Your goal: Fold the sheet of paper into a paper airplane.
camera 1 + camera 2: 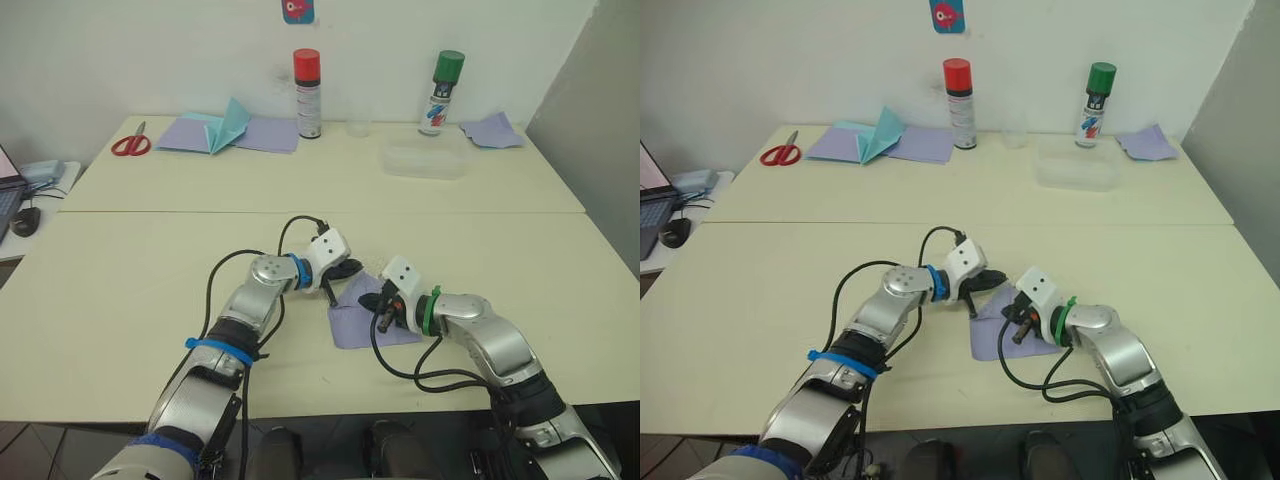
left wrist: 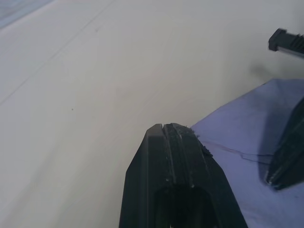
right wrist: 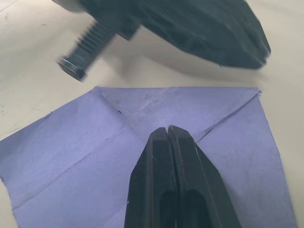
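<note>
Sheet of paper [image 3: 142, 156]: lying flat on the near table beneath both grippers, top corners folded in (nose forming), wings not yet made. Right gripper [image 3: 168, 130], fingers together, pressing its centre; left gripper [image 2: 170, 129], fingers together, hovering at its edge.

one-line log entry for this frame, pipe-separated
stage: early folds | sheet of paper: flat on table, creased | left gripper: shut, at paper's edge | right gripper: shut, tips over paper
</note>
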Controlling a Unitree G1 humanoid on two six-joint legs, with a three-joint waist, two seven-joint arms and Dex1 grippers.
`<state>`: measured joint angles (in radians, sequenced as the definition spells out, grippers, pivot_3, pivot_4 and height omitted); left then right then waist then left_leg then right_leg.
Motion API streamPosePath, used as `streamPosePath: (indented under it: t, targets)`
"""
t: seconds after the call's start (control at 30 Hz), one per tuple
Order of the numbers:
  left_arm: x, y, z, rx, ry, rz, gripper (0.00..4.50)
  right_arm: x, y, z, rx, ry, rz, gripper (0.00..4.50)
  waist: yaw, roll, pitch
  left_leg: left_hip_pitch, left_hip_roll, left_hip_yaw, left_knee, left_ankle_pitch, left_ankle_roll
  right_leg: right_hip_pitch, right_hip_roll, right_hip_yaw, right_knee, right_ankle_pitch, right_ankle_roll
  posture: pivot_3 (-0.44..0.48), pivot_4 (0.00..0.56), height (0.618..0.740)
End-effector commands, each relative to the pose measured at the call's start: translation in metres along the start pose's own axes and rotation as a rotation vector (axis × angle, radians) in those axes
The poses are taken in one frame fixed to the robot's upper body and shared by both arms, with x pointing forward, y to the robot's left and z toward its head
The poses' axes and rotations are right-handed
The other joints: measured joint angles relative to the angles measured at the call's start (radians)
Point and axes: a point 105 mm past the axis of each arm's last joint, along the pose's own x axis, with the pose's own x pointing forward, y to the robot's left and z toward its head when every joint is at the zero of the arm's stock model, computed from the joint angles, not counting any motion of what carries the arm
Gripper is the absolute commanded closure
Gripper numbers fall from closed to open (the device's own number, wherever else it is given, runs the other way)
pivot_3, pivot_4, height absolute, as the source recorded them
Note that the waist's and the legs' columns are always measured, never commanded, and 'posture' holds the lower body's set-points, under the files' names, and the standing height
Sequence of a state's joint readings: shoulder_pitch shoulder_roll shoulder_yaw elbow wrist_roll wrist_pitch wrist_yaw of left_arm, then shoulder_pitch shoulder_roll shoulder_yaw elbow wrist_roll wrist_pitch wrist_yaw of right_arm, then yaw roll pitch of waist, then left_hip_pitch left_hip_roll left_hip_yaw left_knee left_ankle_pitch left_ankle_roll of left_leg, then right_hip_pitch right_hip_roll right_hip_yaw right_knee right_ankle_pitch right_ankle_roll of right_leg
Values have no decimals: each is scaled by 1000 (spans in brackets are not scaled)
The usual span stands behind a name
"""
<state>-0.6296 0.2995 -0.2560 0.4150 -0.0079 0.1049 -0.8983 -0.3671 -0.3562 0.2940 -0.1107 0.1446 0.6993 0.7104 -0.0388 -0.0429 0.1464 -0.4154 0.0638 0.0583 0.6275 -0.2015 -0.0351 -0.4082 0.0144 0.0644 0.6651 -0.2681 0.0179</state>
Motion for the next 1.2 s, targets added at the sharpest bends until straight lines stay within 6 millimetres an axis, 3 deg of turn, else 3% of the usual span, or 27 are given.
streamPosePath:
  t: [0.03, 0.27, 0.47, 0.6, 0.77, 0.93, 1.2]
  targets:
    - [-11, -8, 7, 21, -13, -24, 4477, 3, 1, -15, 36, 51, 3, 4500, -1, 0, 0, 0, 0, 0, 0, 0, 0, 0, 0, 0, 0, 0, 0, 0, 150, 740]
    - [-14, -32, -19, -35, 76, -58, 4477, 3, -1, -14, 33, 49, 7, 4500, -1, 0, 0, 0, 0, 0, 0, 0, 0, 0, 0, 0, 0, 0, 0, 0, 150, 740]
    - [-14, -46, -51, -13, 220, -100, 4477, 6, -13, 25, -20, -141, -51, 4500, -1, 0, 0, 1, 0, 0, 0, 0, 0, 1, 0, 0, 0, 0, 0, 0, 150, 740]
    - [-14, -45, -52, -32, 211, -92, 4477, 13, -18, 40, -7, -214, -83, 4500, 1, 1, 0, 1, 0, 0, 0, 0, 0, 1, 0, 0, 0, 0, 0, 0, 150, 740]
    - [-13, -44, -53, -26, 213, -90, 4477, 24, -16, 25, -33, -130, -83, 4500, 6, 1, 0, 0, 0, 0, 0, 0, 0, 1, 0, 0, 0, 0, 0, 0, 150, 740]
    - [-13, -40, -52, -19, 214, -81, 4477, 24, -32, 1, -53, -12, -163, 4500, 6, 2, -2, 1, -1, 0, 0, 0, 0, 1, -1, 0, 0, 0, 0, 0, 150, 740]
    - [-13, -44, -51, -11, 216, -96, 4477, 15, -69, 7, 42, -65, -375, 4500, 6, 2, -2, 5, 0, 0, 1, 0, 0, 3, -1, 2, 0, 2, -2, 0, 150, 740]
